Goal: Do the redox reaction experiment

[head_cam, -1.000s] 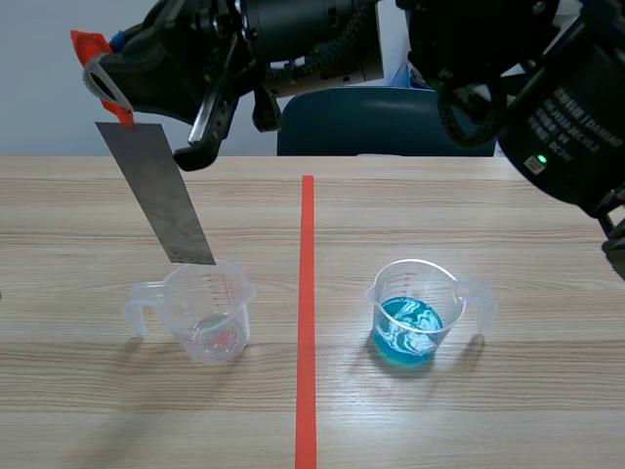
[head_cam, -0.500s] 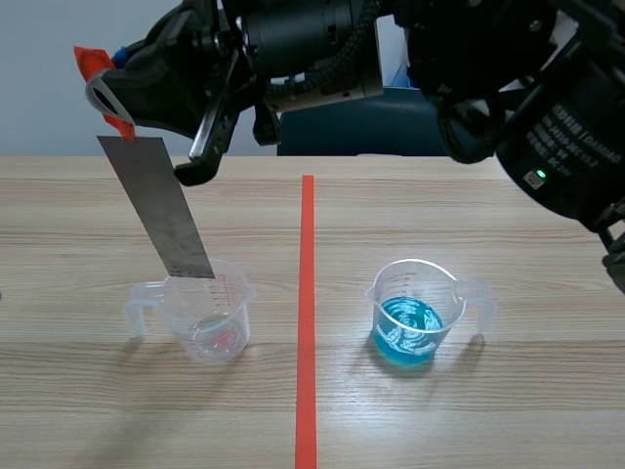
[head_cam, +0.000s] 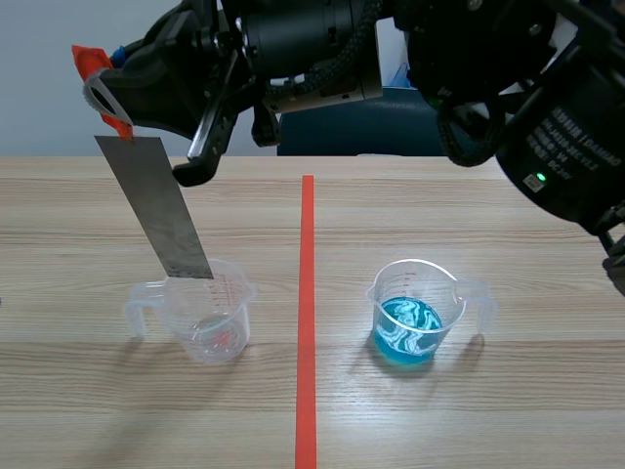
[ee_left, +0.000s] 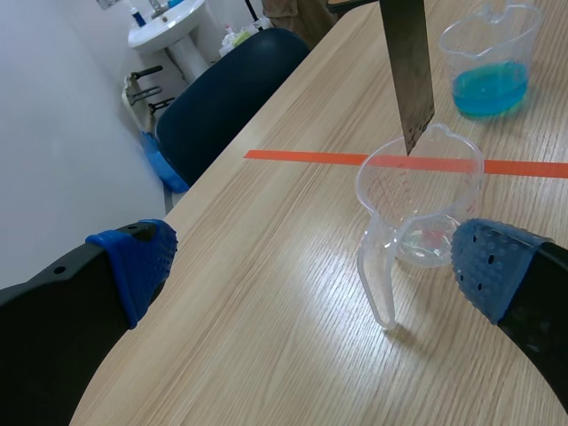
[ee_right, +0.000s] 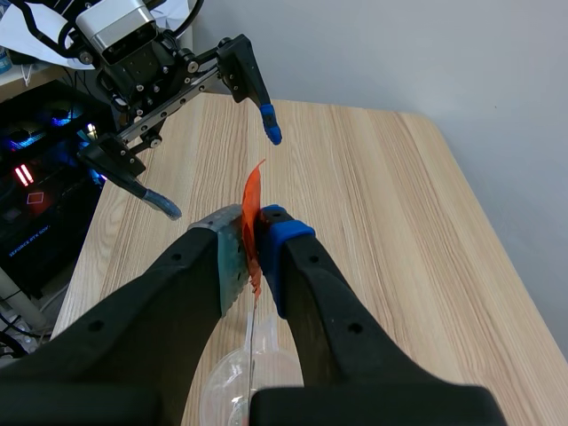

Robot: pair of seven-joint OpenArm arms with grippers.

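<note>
Stretching the right arm across high, past the middle, right tool (head_cam: 105, 98) pinching a metal strip (head_cam: 161, 210); hovering the left tool (ee_left: 312, 262) well above the worktop (ee_left: 266, 346), fingers spread wide.

Change over one second: the right gripper (head_cam: 109, 107) has come down a little, lowering the metal strip (head_cam: 156, 210) it holds. The strip's lower end, earlier level with the far rim of the left cup (head_cam: 220, 327), now dips just inside the mouth. Most of the drop came early.
</note>
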